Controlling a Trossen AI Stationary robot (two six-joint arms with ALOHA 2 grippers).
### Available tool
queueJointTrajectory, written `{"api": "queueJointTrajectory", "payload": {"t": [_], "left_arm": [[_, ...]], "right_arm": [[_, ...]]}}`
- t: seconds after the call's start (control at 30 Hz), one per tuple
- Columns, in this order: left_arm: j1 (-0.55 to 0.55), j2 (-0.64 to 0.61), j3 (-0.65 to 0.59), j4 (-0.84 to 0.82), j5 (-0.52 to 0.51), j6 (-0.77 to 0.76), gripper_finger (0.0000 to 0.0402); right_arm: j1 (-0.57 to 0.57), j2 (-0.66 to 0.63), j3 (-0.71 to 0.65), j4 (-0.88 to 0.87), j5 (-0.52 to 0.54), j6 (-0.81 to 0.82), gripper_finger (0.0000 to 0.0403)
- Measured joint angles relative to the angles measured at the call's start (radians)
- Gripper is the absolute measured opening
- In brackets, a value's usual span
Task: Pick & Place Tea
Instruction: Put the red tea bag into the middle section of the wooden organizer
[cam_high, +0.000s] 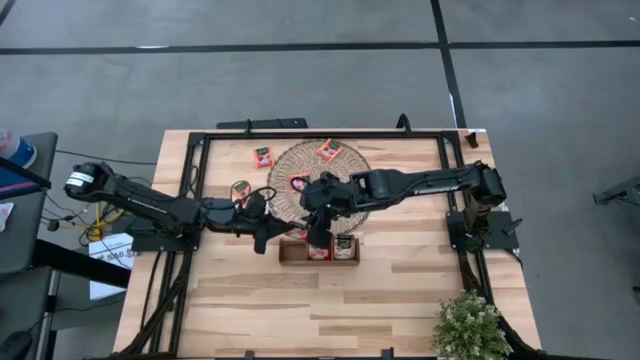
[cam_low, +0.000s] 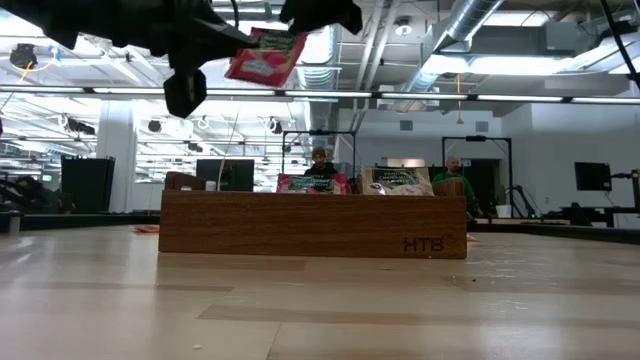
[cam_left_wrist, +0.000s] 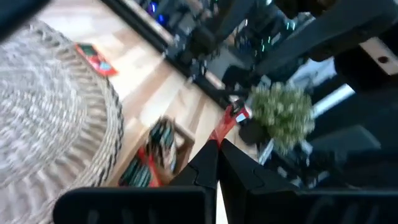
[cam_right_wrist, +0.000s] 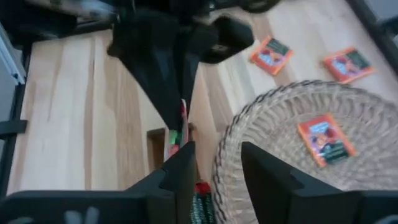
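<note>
A red tea sachet (cam_low: 266, 57) hung in the air above the wooden tray (cam_low: 312, 224), tilted so one corner pointed down toward the tray; from the right wrist view it stood edge-on, its flat face turned sideways. It was red-orange with a pale centre mark and some green at one edge. The left gripper (cam_left_wrist: 217, 163) was pinched tight on this sachet, just above the tray's left end. The right gripper (cam_right_wrist: 214, 168) hovered close beside it over the tray, its fingers parted with nothing between them.

Other sachets (cam_low: 398, 181) stood upright in the tray's compartments. Two more lay flat on the woven mat (cam_right_wrist: 292, 124), and several lay on the table (cam_high: 400, 290) beside the mat. The tray's front face read "HTB". Writing on the sachets could not be read.
</note>
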Motion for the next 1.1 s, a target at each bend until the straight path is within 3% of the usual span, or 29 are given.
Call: {"api": "queueJointTrajectory", "payload": {"t": [0.33,0.5,0.63,0.83,0.93,1.1], "left_arm": [[-0.101,0.269,0.0,0.34,-0.21,-0.051,0.0],[-0.138,0.358,0.003,0.477,-0.296,-0.06,0.0],[-0.156,0.421,0.054,0.48,-0.334,-0.06,0.0],[-0.173,0.53,0.109,0.489,-0.355,-0.084,0.0],[-0.18,0.579,0.109,0.538,-0.392,-0.134,0.0],[-0.203,0.625,0.111,0.606,-0.449,-0.14,0.0]], "right_arm": [[-0.012,0.0,0.064,-0.036,0.006,-0.066,0.0131],[-0.012,0.0,0.077,-0.088,0.084,-0.101,0.0122],[-0.012,-0.012,0.077,-0.115,0.168,-0.159,0.0115],[-0.015,-0.035,0.077,-0.265,0.38,-0.195,0.0103],[-0.027,-0.071,0.075,-0.371,0.396,-0.175,0.0091],[-0.039,-0.172,0.0,-0.364,0.394,-0.158,0.0065]]}}
